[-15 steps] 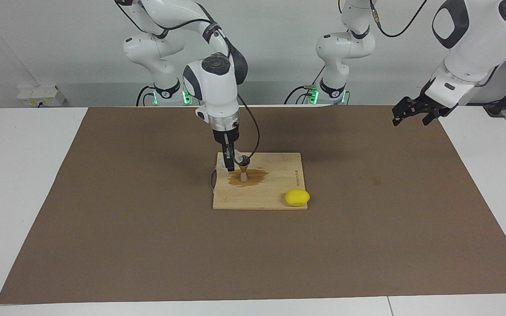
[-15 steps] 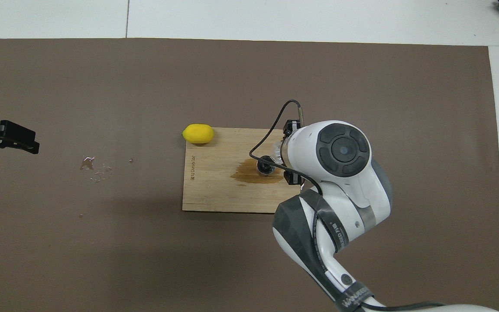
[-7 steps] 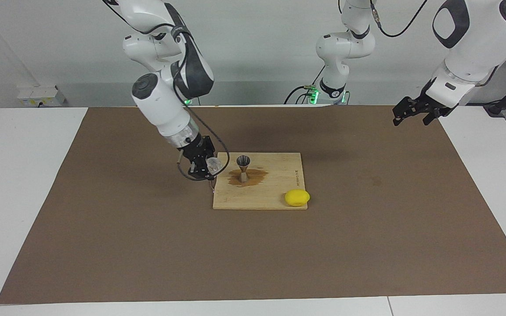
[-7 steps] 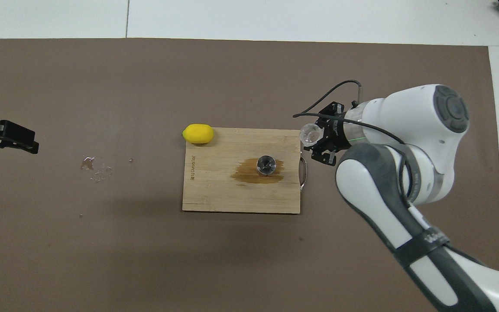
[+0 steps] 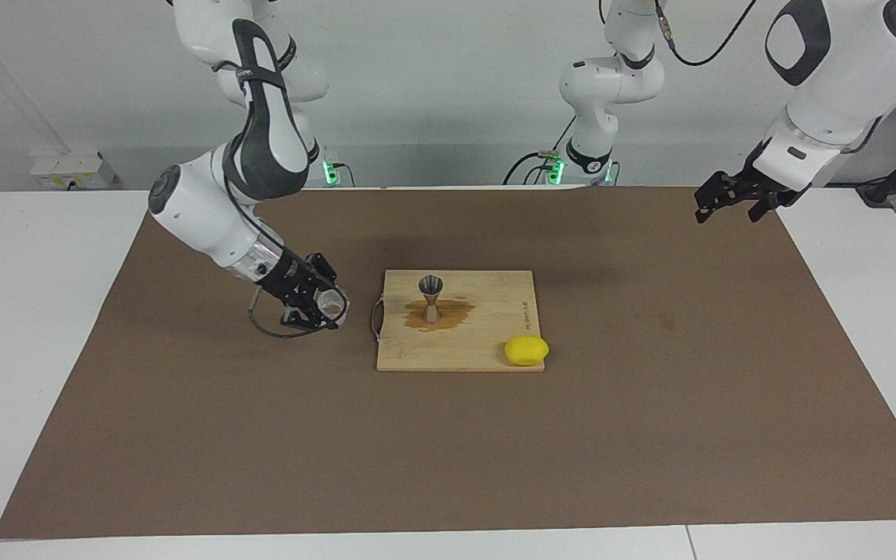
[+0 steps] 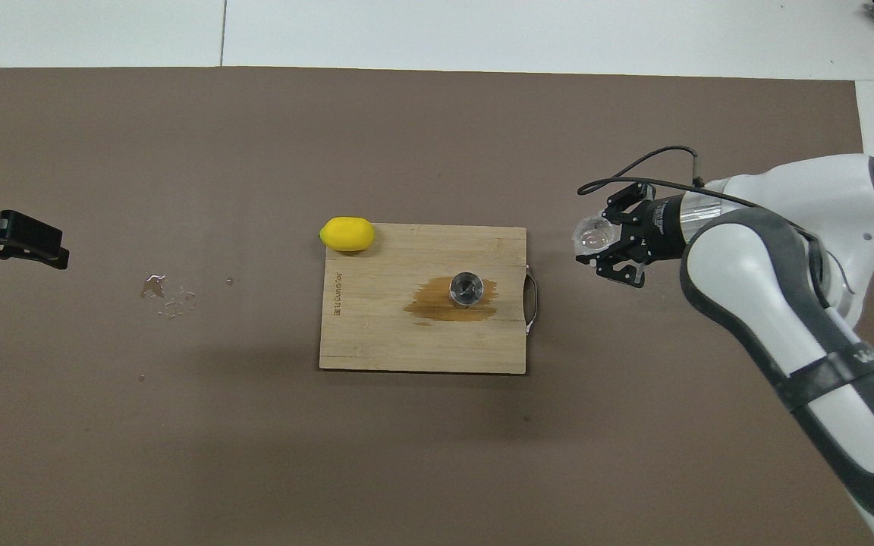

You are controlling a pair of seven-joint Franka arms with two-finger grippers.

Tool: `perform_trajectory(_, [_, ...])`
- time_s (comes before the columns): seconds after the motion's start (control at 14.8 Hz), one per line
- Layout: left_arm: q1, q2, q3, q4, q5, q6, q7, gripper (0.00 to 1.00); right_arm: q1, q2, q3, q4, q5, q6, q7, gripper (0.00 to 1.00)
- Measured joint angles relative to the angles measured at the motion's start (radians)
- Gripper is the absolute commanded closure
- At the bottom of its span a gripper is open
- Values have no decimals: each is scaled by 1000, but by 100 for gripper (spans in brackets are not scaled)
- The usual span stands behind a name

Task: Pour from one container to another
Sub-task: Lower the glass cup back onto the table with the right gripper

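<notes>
We are gripping the clear glass tumbler point(image 5: 330, 304) in the right gripper point(image 5: 322, 305) over bare brown mat point(image 5: 183, 404), clear of the wooden board's point(image 5: 487, 303) edge; the left gripper point(image 5: 730, 198) is waiting, jaws wide; the board's printed lettering is unreadable.

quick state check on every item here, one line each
glass tumbler: roughly upright, held in the right gripper over the mat
jigger: upright on the cutting board
cutting board: flat, wet brown stain around the jigger
lemon: whole, at the board's corner
left gripper: open, waiting
</notes>
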Motion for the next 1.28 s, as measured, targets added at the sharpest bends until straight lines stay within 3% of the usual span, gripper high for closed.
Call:
perform_trajectory(0.4, [0, 0, 0, 0, 0, 0, 0, 0, -114, 28, 1, -73, 68, -24, -237, 100])
perform_trajectory(0.81, [0, 0, 0, 0, 0, 0, 0, 0, -216, 125, 1, -79, 115, -61, -457, 99])
perform_trajectory(0.94, [0, 0, 0, 0, 0, 0, 0, 0, -225, 132, 1, -82, 116, -61, -465, 77])
perform_trajectory(1.08, [0, 0, 0, 0, 0, 0, 0, 0, -232, 132, 1, -89, 123, -59, -465, 32])
perform_trajectory(1.15, [0, 0, 0, 0, 0, 0, 0, 0, -235, 132, 0, -94, 127, -58, -465, 0])
perform_trajectory(1.28, [0, 0, 0, 0, 0, 0, 0, 0, -240, 130, 0, -102, 131, -57, -465, 0])
